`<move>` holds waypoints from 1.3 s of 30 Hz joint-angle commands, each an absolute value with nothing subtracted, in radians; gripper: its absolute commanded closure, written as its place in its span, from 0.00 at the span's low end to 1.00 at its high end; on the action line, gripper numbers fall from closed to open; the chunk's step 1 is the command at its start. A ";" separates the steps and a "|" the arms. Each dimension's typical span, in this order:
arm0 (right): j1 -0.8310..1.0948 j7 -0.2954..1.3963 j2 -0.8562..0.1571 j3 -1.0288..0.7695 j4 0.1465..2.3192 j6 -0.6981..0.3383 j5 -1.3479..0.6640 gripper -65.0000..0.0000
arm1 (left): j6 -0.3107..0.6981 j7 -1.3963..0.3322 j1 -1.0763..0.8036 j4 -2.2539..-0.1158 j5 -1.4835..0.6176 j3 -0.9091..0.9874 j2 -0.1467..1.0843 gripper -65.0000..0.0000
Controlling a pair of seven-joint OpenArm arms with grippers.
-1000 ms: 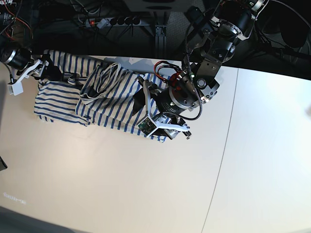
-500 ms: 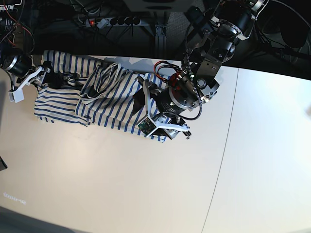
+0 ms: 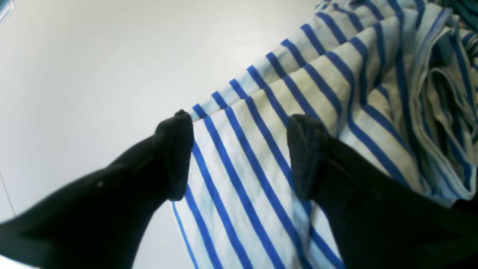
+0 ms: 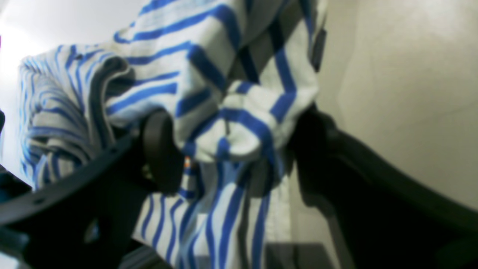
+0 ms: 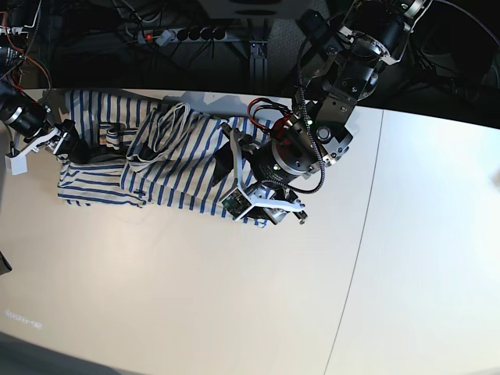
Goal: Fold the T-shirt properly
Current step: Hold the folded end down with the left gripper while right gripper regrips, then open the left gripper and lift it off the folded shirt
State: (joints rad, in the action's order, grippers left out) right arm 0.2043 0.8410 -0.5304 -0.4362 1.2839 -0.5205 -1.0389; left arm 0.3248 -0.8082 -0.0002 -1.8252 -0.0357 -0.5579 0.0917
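Right pincer (image 4: 231, 149) is clamping a bunched wad of the T-shirt (image 5: 180, 160) and pulling it outward. Versus a second ago, it is sitting lower and further toward the worktop (image 5: 234, 297) edge, and the shirt's end there is being dragged and stretched with it.

Left pincer (image 3: 239, 157) is spread apart, holding nothing, hovering over the flat striped hem at the other end, unmoved in that second.

Shirt is lying crumpled along the far side of the worktop, ridge of folds in the middle. Judgement: still spreading the cloth, no fold made yet; the left end is free, so it may slide.

No containers in view.
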 commanded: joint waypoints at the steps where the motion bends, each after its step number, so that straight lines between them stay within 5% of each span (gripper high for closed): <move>1: 0.206 0.864 -0.533 -0.434 1.285 -0.592 -1.021 0.31 | 0.318 -0.790 0.014 -1.845 -0.040 -0.557 0.086 0.35; 7: 0.206 0.830 -0.492 -0.434 1.285 -0.592 -1.021 0.37 | 0.318 -0.790 0.014 -1.845 -0.041 -0.557 0.086 0.35; 13: 0.206 0.773 -0.476 -0.434 1.285 -0.591 -1.009 0.96 | 0.318 -0.790 0.014 -1.845 -0.040 -0.557 0.086 0.35; 14: 0.206 0.768 -0.475 -0.434 1.285 -0.592 -1.009 1.00 | 0.318 -0.790 0.014 -1.845 -0.040 -0.556 0.087 0.35; 25: 0.206 0.664 -0.477 -0.466 1.285 -0.591 -0.783 1.00 | 0.318 -0.789 0.014 -1.845 -0.094 -0.395 0.119 0.35; 39: 0.205 0.635 -0.619 -0.480 1.221 -0.590 -0.762 1.00 | 0.318 -0.751 -0.091 -1.797 -0.168 -0.353 0.232 0.35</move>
